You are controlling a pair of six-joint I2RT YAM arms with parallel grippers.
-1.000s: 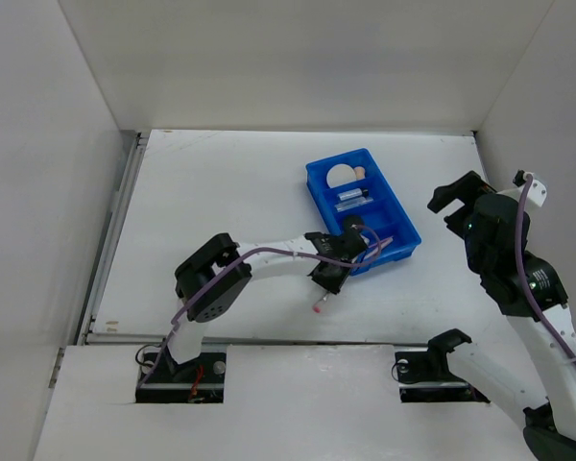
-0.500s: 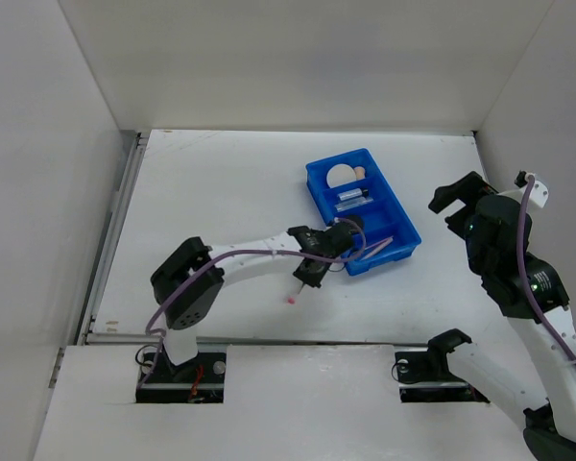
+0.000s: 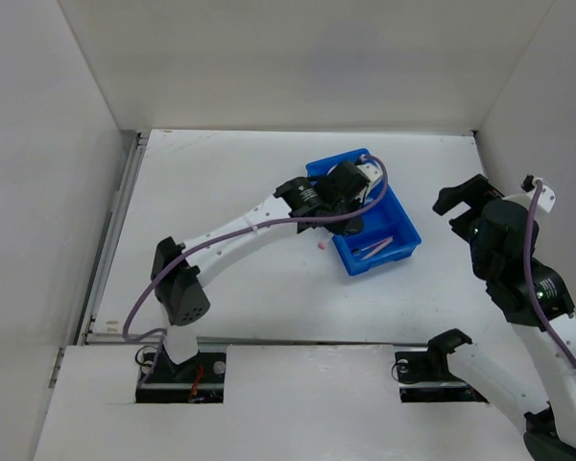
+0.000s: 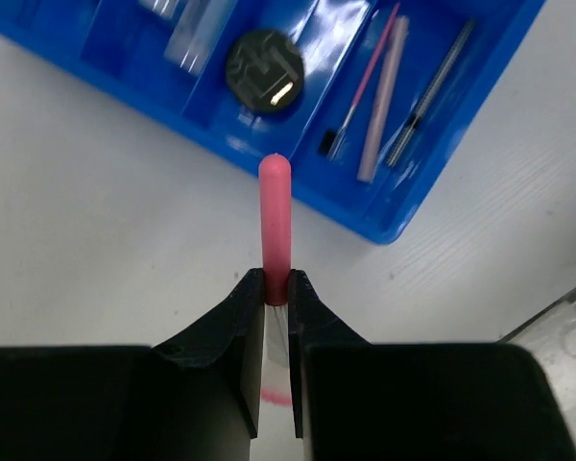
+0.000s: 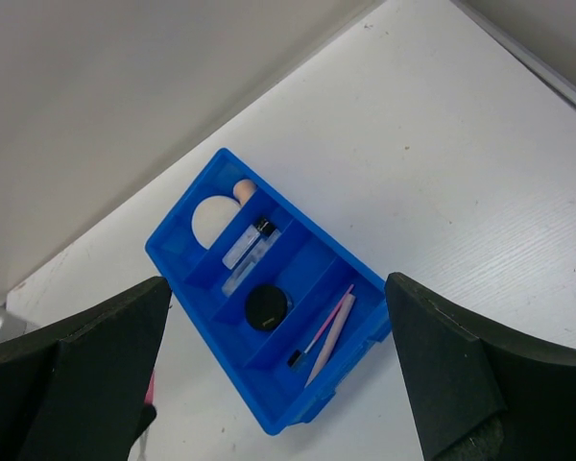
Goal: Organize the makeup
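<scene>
White tabletop (image 3: pixel 221 192), matt, with faint grain and light scuffing; a metal rail (image 3: pixel 115 230) runs along its left edge.

Left claw (image 4: pixel 276 288): closed tight on a pink pencil (image 4: pixel 276 226), gripped near its middle. The rounded free end points at the near long wall of the blue tray (image 5: pixel 206 341), and the pencil is outside the tray, over bare tabletop.

Right claw (image 5: pixel 276 283): raised to the right of the tray, fingers spread wide, nothing between them.

Tray contents:
- End compartment: a thin pink pencil (image 4: pixel 365 82), a pale pink pencil (image 4: pixel 382 101) and a dark pencil (image 4: pixel 432 91), side by side.
- Next compartment: the black compact (image 4: pixel 264 70).
- Beyond it: a clear black-capped tube (image 5: pixel 248 242).
- Far end: the cream puff (image 5: pixel 212 220).

Plain white panels close off the left, right and back (image 3: pixel 298 58) of the tabletop.
</scene>
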